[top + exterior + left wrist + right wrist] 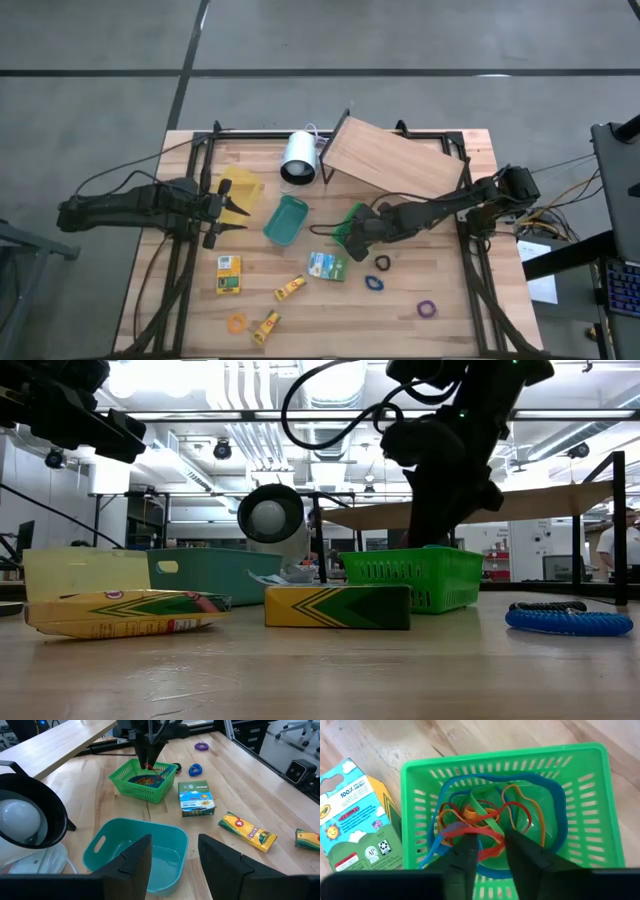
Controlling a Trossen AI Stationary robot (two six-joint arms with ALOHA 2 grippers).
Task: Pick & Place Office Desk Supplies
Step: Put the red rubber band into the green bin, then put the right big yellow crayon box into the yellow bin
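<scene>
Now your right gripper (487, 851) sits over the green basket (350, 222) near the desk's middle, fingers parted just above the rubber bands (485, 820) and gripping nothing. Lift straight up so no loop snags. Left gripper (232, 212) waits open, facing the teal bin (285, 220).

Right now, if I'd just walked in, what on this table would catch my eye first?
Probably the bright green plastic basket near the table's middle, holding a tangle of coloured rubber bands, with the right gripper poised directly over it, fingers slightly apart. Left of it lies an empty teal plastic tray, which the left gripper faces, open.
</scene>
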